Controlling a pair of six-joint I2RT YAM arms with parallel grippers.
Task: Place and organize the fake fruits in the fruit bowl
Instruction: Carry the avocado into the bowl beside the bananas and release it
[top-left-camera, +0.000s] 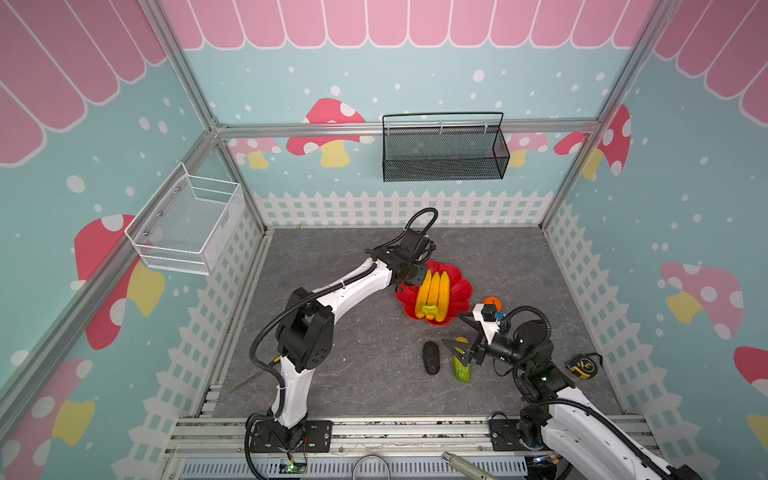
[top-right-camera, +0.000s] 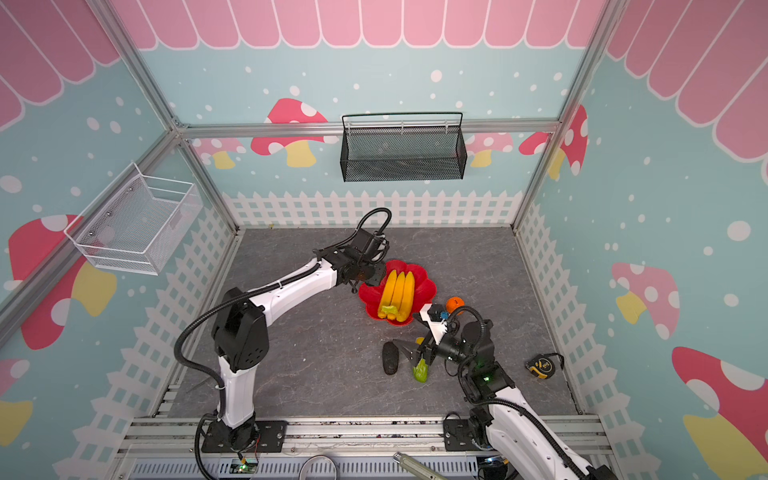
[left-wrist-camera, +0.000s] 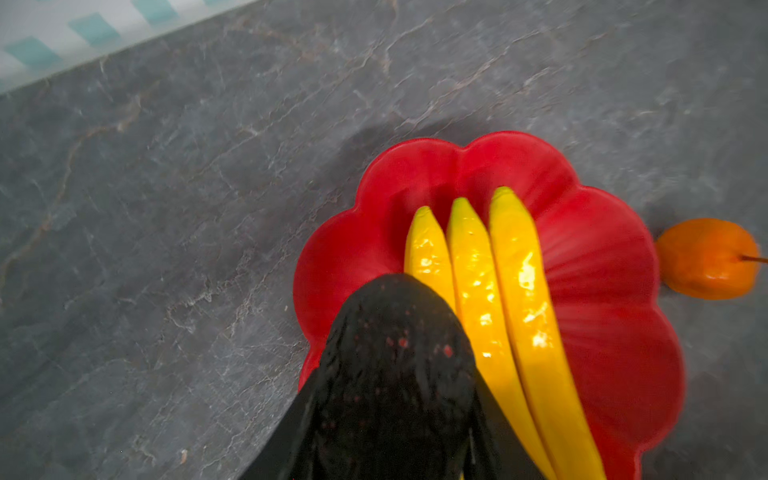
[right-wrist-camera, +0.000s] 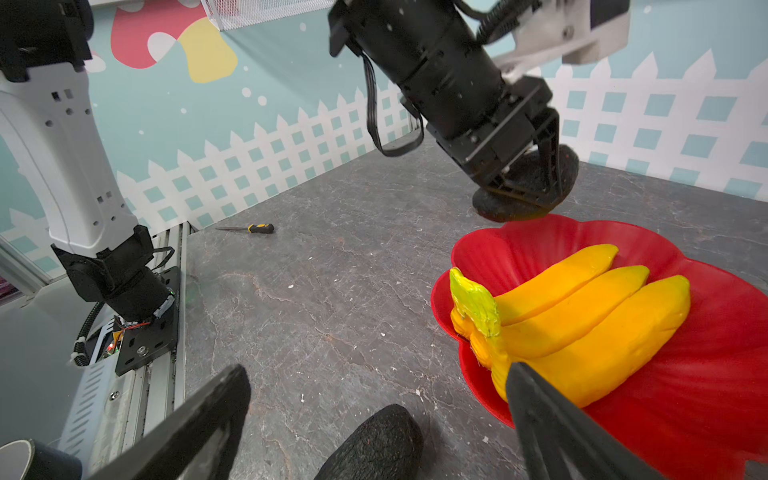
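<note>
Left gripper (right-wrist-camera: 530, 189) is clamped part-closed on an avocado (left-wrist-camera: 395, 365), held over the bowl (top-left-camera: 459, 286) rim beside the bananas (top-left-camera: 434, 293). Right gripper (top-left-camera: 451, 329) is wide, holding nothing, above the second avocado (top-left-camera: 431, 358) and green fruit (top-left-camera: 461, 370) on the table. Orange (top-left-camera: 491, 302) sits just beside the bowl.

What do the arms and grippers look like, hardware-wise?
Both the left arm and right arm have white shells, black joint housings and black ribbed cable hoses. The left gripper and right gripper have black, tapered, lattice-framed fingers. The right arm shows green lights.
</note>
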